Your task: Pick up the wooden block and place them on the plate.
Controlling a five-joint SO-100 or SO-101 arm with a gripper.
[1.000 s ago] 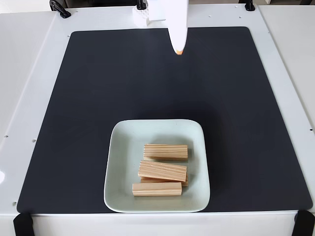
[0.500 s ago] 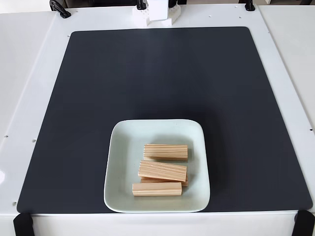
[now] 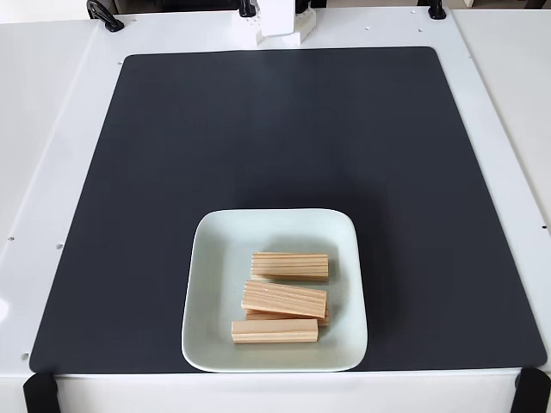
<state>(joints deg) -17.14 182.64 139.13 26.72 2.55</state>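
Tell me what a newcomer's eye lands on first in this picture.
First, the pale mint plate near the front edge of the black mat, bright against the dark surface. Next, the wooden blocks piled on it: three lie crosswise in plain sight, the middle one resting on another that barely peeks out beneath. Last, the white arm base at the mat's far edge.

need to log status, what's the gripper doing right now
Gripper: its state cannot be told; it holds none of the light pine wooden blocks, which lie on the pale mint square plate.
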